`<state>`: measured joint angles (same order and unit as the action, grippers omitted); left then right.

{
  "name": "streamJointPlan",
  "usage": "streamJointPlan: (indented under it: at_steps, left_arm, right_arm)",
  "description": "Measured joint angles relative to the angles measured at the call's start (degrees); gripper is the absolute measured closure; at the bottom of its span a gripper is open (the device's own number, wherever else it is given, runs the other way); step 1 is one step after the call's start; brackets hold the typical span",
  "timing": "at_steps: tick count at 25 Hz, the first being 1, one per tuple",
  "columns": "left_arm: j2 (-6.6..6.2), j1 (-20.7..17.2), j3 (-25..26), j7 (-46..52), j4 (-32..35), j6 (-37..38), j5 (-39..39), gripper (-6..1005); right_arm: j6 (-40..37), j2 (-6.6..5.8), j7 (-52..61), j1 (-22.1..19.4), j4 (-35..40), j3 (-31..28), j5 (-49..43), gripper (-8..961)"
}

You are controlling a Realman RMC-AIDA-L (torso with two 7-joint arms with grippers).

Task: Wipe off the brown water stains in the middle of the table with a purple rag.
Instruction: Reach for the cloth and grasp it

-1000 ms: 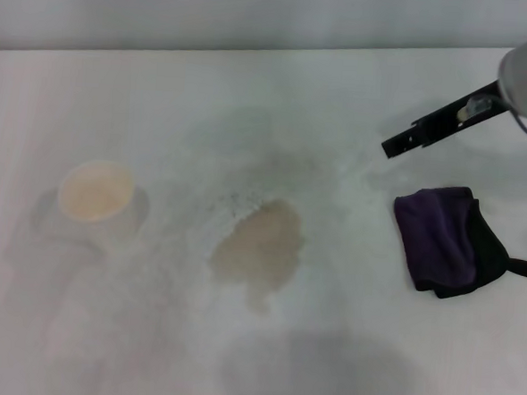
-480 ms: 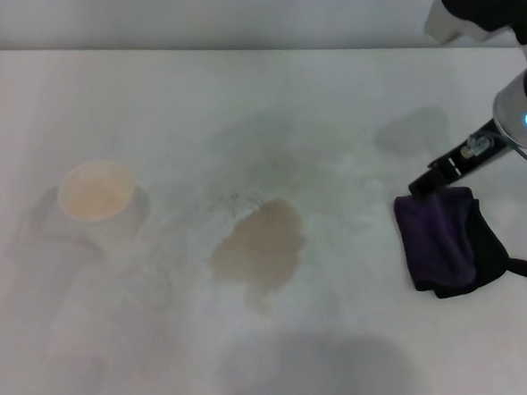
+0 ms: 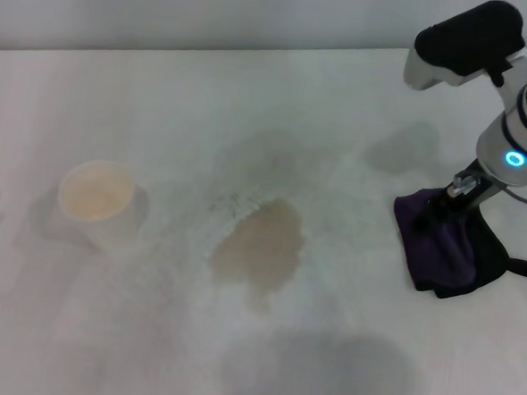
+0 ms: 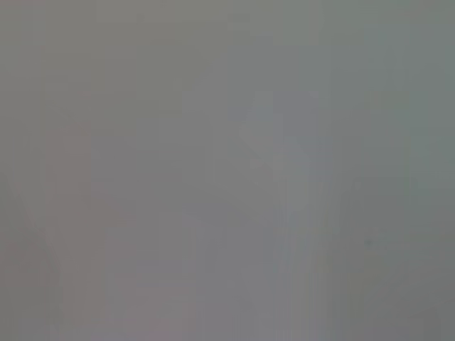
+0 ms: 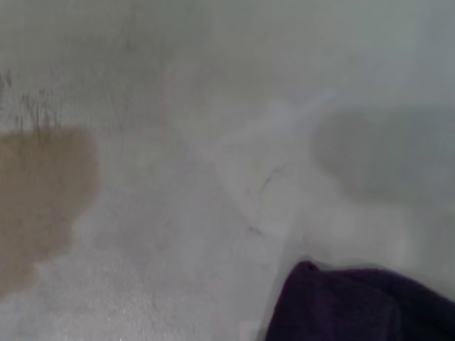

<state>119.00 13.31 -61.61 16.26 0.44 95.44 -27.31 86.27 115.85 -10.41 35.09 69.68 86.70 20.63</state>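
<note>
The brown water stains [image 3: 259, 246] form a pale tan blotch with a small drip tail in the middle of the white table [image 3: 162, 93]. The purple rag [image 3: 444, 244], folded, with a black part and loop, lies flat at the right. My right gripper [image 3: 451, 198] points down at the rag's far edge and is at or just above the cloth. The right wrist view shows the stain [image 5: 39, 192] and a corner of the rag [image 5: 355, 305]. The left gripper is out of view; the left wrist view shows only blank grey.
A white paper cup [image 3: 96, 196] stands upright at the left of the table, well apart from the stain. The table's far edge runs along the back. Grey shadows lie near the front of the table and behind the rag.
My right arm has swung from above the table behind the rag and come down, bringing its gripper onto the rag's far edge. The rag, stain and cup have not moved.
</note>
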Motion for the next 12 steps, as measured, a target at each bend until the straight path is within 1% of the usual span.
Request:
streamJointPlan:
  at_steps: [3, 12]
  left_arm:
    - [-0.03, 0.0, 0.0, 0.0, 0.0, 0.0, 0.1, 122]
    - [-0.09, 0.1, 0.0, -0.1, 0.1, 0.0, 1.4, 122]
  right_arm:
    - [-1.5, 0.00, 0.6, 0.0, -0.8, 1.0, 0.0, 110]
    - [-3.1, -0.02, 0.8, 0.8, -3.3, 1.1, 0.8, 115]
